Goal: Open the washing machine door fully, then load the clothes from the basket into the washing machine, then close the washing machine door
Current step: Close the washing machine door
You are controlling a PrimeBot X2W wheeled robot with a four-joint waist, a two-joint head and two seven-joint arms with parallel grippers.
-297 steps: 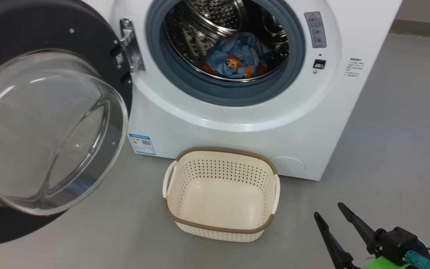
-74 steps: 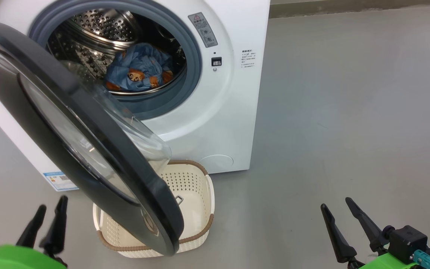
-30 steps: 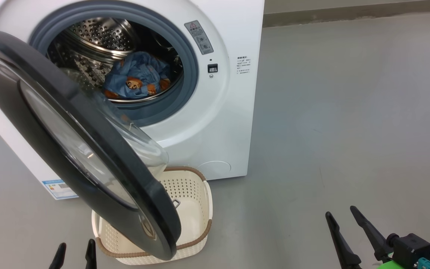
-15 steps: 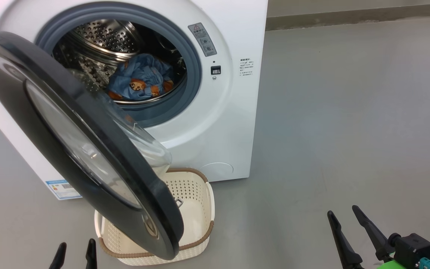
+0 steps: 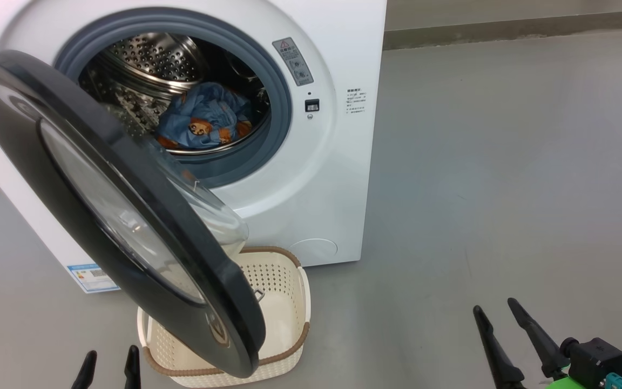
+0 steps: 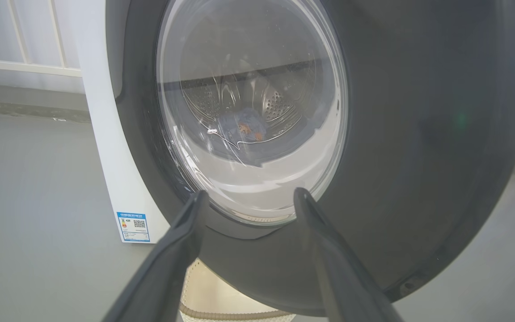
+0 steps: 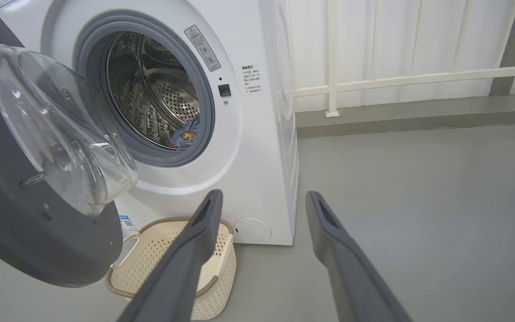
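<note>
1. The washing machine door is standing partly open, hinged at the machine's left, its glass bowl window facing the drum.
2. The perforated steel drum is holding the clothes, a bundle of light blue fabric with orange-brown prints lying at its bottom, inside the grey gasket.
3. The basket is sitting on the grey floor just in front of the washing machine. The door is partly covering it; the part on view is showing bare cream plastic.
4. The left gripper is pointing at the door's outer face, fingers spread and holding nothing.
5. The right gripper is hovering well to the right of the basket, fingers likewise spread and empty.
</note>
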